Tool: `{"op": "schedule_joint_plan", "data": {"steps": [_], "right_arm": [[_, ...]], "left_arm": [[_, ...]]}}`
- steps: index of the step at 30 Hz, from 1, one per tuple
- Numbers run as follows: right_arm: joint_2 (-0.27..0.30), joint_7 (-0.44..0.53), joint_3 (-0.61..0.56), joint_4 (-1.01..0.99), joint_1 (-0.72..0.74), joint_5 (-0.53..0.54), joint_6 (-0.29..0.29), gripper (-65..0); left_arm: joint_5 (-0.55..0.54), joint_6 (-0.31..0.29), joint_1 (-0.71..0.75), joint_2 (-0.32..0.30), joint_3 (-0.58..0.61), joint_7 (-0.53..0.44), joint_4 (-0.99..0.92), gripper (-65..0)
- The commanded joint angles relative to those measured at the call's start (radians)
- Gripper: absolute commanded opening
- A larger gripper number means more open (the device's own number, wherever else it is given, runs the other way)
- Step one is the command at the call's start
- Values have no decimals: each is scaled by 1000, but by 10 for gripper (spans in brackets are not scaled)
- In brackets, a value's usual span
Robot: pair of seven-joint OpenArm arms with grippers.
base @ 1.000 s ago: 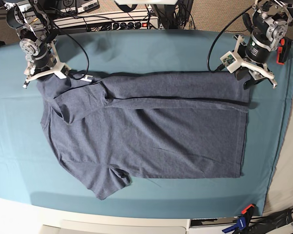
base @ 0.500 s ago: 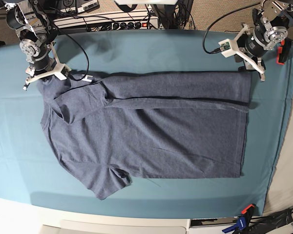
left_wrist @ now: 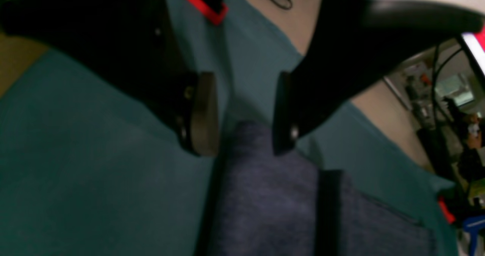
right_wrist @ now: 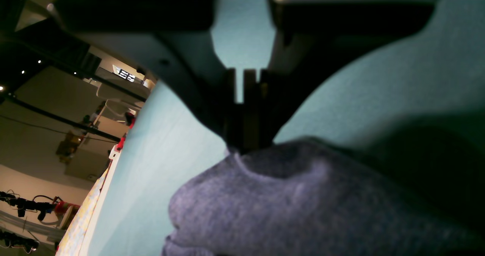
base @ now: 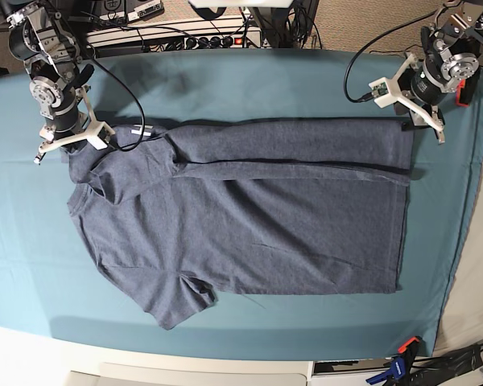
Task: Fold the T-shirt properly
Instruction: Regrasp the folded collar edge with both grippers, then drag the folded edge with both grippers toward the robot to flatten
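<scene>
The left gripper (base: 423, 112) has come down towards the T-shirt's (base: 249, 225) far hem corner since a second ago; its jaws stand open just above that corner, with nothing between them. The right gripper (base: 68, 149) stays clenched on cloth at the collar end. The T-shirt lies spread on the teal-covered bench (base: 225, 88), its far edge already turned over in a long strip. I judge that first fold set down, with the near side still to fold.

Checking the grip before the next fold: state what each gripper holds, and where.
Right gripper pinches the T-shirt at its shoulder-end edge; left gripper is open, holding nothing.
</scene>
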Motion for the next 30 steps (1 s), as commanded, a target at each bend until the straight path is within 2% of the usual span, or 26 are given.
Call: {"op": "schedule_joint_plan", "data": {"steps": [1, 4, 10, 12, 16, 20, 21, 25, 30], "right_arm": [[20, 4, 10, 11, 8, -13, -13, -650], [20, 3, 10, 11, 8, -13, -13, -650], [20, 4, 10, 11, 8, -13, -13, -650], [20, 4, 10, 11, 8, -13, -13, -650], [20, 3, 10, 11, 8, -13, -13, -650], [20, -1, 10, 11, 8, -13, -13, -650], [20, -1, 10, 11, 8, -13, -13, -650], [20, -7, 10, 11, 8, -13, -13, -650], [20, -14, 10, 11, 8, -13, -13, -650]], "left_arm": [[-11, 14, -2, -18, -8, -27, 4, -394], [-21, 15, -3, -10, -8, -63, -16, -394], [-10, 22, -27, 24, -7, -70, -45, -395], [1, 53, -47, 40, 1, -70, -64, -407], [52, 94, -107, 42, 81, -65, -107, -409], [62, 95, -159, 42, 169, -60, -144, -410], [66, 94, -167, 42, 185, -58, -146, -419], [76, 94, -174, 42, 209, -58, -147, -527], [76, 94, -174, 32, 208, -16, -147, -579]]}}
